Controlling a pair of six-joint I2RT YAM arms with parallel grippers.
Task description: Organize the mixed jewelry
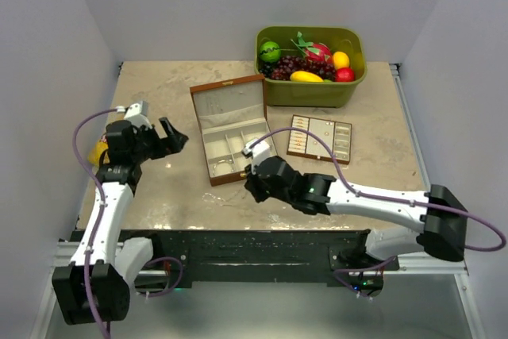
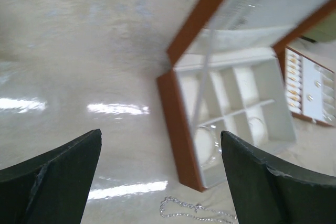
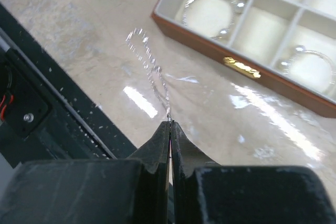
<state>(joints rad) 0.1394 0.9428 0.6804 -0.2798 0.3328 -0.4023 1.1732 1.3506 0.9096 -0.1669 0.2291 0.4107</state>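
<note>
1. Nearest you, the right gripper point(image 3: 170, 124) has its fingers pressed together, pinching the very end of the fine chain point(image 3: 149, 64). The rest of the chain trails away across the table point(image 1: 159, 85), just in front of the wooden box point(image 1: 230, 129). You cannot tell from here whether any of it has left the surface.
2. That puts you, by my reading, at the pick-up of the chain, with its place in the box yet to come.
3. Your left gripper point(image 2: 160, 134) hangs over bare table to the left of the box, fingers spread wide and holding nothing.
4. The box stands open with its lid raised. Two wire hoops already lie in its front compartments, one point(image 3: 211, 11) in the near corner and the other point(image 3: 310, 69) further along the same row.
5. Your next move calls for a straight lift until the whole chain clears the front wall. Then carry it over a compartment without a hoop and lower it so it pools before you let go. A dangling tail could catch on the wall or the brass clasp point(image 3: 241, 66).
6. Beyond, to the right of the box, the tray point(image 1: 350, 142) carries tiny pieces point(image 2: 310, 98), too small to name. The green bin point(image 1: 309, 93) of fruit sits at the far edge.
</note>
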